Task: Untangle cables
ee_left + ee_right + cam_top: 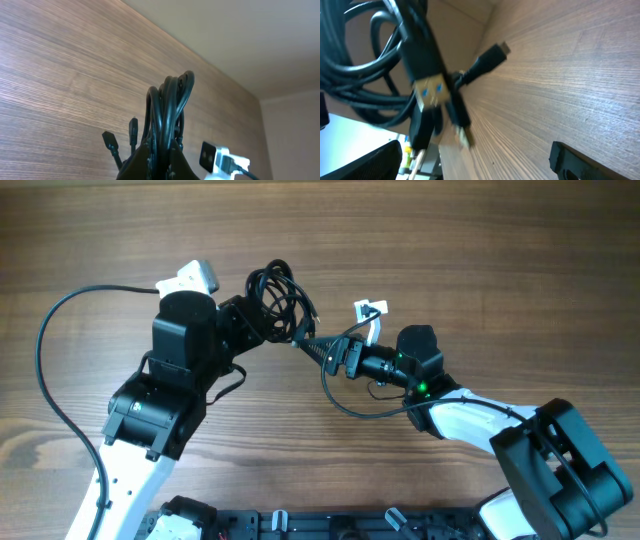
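The cables are a bundle of thin black loops held up off the table at the centre. My left gripper is shut on the bundle's lower part. In the left wrist view the loops rise from between the fingers, with two loose plug ends at the left. My right gripper is just right of the bundle, pointing at it. In the right wrist view its fingers are wide apart and hold nothing. A blue-tongued USB plug and a small plug hang ahead of them.
A white camera mount with a black cord plugged into it sits on the right arm just right of the bundle, behind the right gripper. It also shows in the left wrist view. The arms' thick black wires trail left and below centre.
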